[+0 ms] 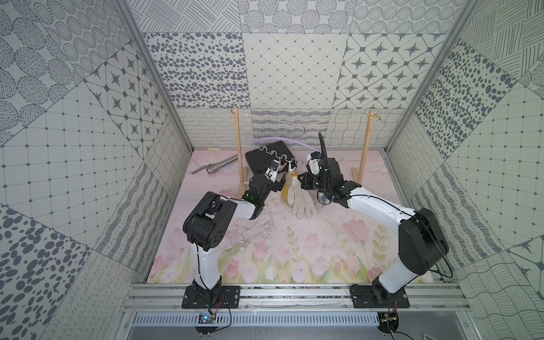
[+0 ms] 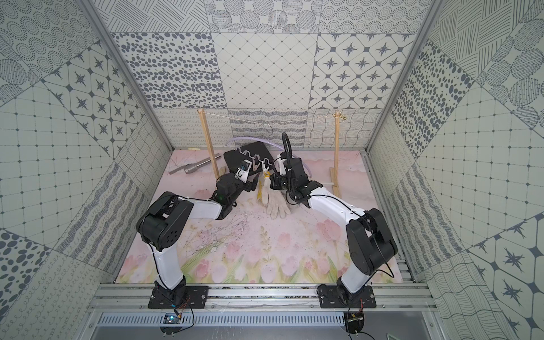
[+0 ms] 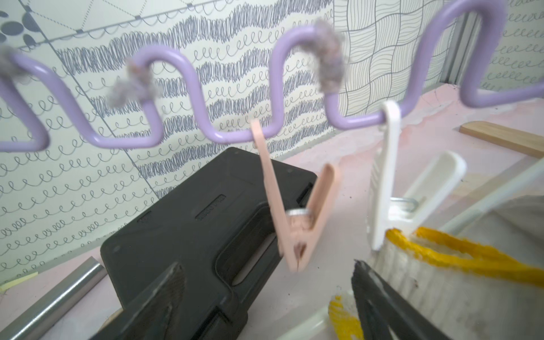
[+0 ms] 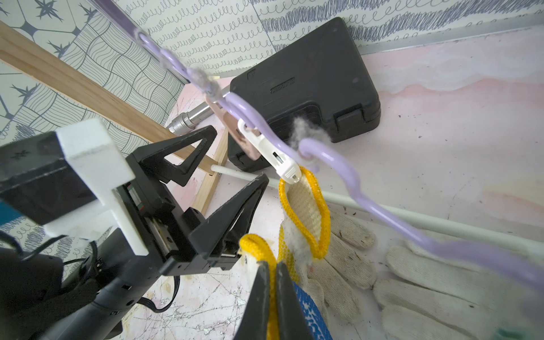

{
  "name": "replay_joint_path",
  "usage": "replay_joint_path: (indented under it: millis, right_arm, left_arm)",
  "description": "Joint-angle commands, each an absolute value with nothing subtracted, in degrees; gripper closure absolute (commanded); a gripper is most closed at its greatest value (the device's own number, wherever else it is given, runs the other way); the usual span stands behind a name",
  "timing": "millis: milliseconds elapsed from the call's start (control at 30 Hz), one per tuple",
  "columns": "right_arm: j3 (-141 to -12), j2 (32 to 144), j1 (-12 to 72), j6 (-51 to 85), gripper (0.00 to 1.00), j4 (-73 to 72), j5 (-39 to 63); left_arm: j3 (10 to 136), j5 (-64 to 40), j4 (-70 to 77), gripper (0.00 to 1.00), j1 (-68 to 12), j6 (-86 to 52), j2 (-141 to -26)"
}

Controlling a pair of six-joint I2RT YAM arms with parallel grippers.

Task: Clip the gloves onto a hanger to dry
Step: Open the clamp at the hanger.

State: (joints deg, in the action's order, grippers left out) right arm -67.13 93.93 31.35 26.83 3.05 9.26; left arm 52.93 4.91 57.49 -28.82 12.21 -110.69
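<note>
Fingers (image 4: 232,203) of the left gripper (image 4: 240,153) stand spread wide and empty, at 9 o'clock of the white clip (image 3: 385,176). That clip bites the yellow cuff of a plain glove (image 3: 426,294) under the hanger (image 3: 126,143), at 12 o'clock on the mat (image 1: 265,250). At the cuff's 3 o'clock, the right gripper (image 4: 272,265) is clenched on the cuff of the blue-dotted glove (image 4: 309,312).

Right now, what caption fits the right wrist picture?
White clip on the lilac hanger pinches a plain glove by its cuff; right gripper grips the blue-dotted glove, left gripper open beside.
</note>
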Motion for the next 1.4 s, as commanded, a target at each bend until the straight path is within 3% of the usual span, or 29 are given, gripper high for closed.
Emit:
replay_joint_path:
  millis: [0, 367, 900, 1367]
  right_arm:
    - [-67.76, 94.05, 31.01, 27.65, 1.0, -0.18, 10.16]
    - [-66.76, 93.01, 30.51, 28.47, 1.0, -1.3, 11.16]
    - [-65.83, 92.77, 29.77, 29.09, 1.0, -2.42, 12.04]
    - [-65.22, 92.92, 28.99, 29.44, 1.0, -3.25, 12.92]
  left_arm:
    - [55.72, 8.02, 68.73, 0.08, -29.04, 14.67, -112.97]
    - [60.76, 7.24, 66.8, 0.06, -29.07, 15.41, -115.98]
    - [64.18, 6.02, 66.31, 0.12, -29.1, 15.72, -118.82]
    - [63.81, 2.33, 65.33, 0.37, -29.51, 16.33, -118.25]
